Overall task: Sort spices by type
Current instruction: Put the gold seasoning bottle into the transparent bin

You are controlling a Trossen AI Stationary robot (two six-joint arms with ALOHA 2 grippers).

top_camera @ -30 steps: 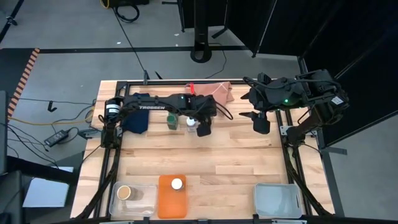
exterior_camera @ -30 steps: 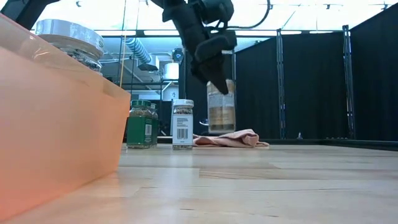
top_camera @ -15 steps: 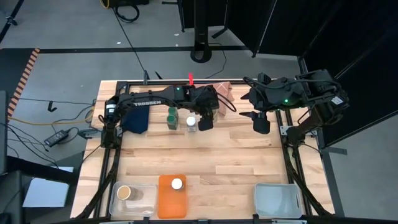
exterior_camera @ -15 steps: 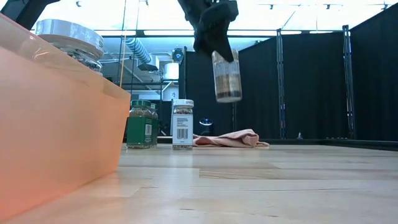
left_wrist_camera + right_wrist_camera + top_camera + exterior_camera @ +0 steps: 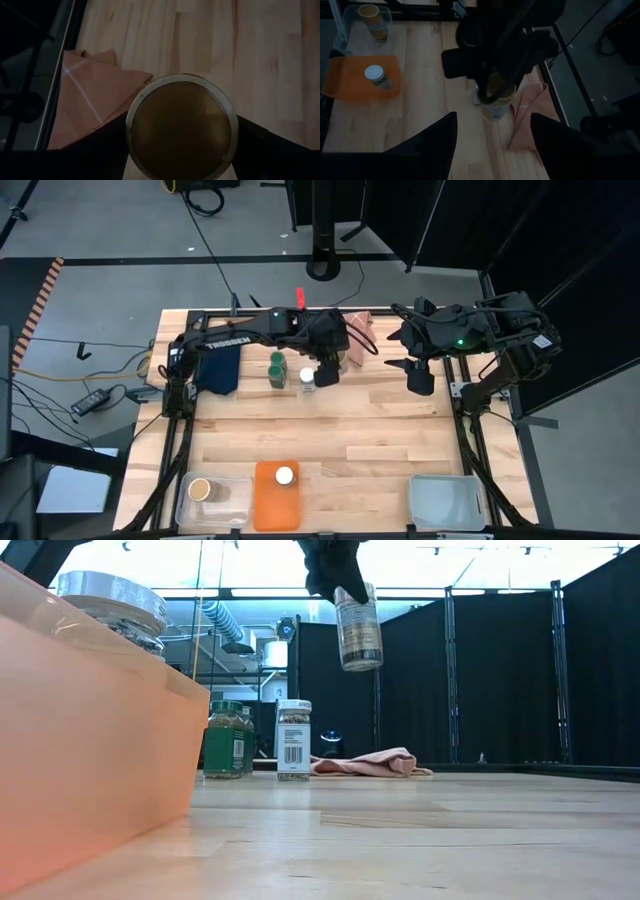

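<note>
My left gripper (image 5: 325, 370) is shut on a spice jar (image 5: 358, 630) with a brown round top (image 5: 182, 132) and holds it high above the far middle of the table. Below it a green-lidded jar (image 5: 276, 366) and a white-lidded jar (image 5: 307, 377) stand on their bases. A tan-lidded jar (image 5: 200, 488) stands in the clear bin (image 5: 232, 502). Another white-lidded jar (image 5: 285, 475) stands in the orange bin (image 5: 262, 505). My right gripper (image 5: 492, 150) hovers open at the far right with nothing between its fingers. My left gripper pinches the jar's upper end (image 5: 350, 595) between its two fingers (image 5: 102, 145), one on either side of the round top. The fingers slant down from above. The jar hangs below them, slightly tilted and well clear of the table.
A pink folded cloth (image 5: 358, 330) lies at the far edge beside the held jar. A dark blue cloth (image 5: 218, 370) lies at the far left. A second clear bin (image 5: 445, 500) sits at the near right. Bare wood stretches across the table's middle.
My left gripper has gone up with the jar, which hung just above the table a second ago and now hangs high above the standing jars. The jar has stayed in the hold, slightly tilted.
</note>
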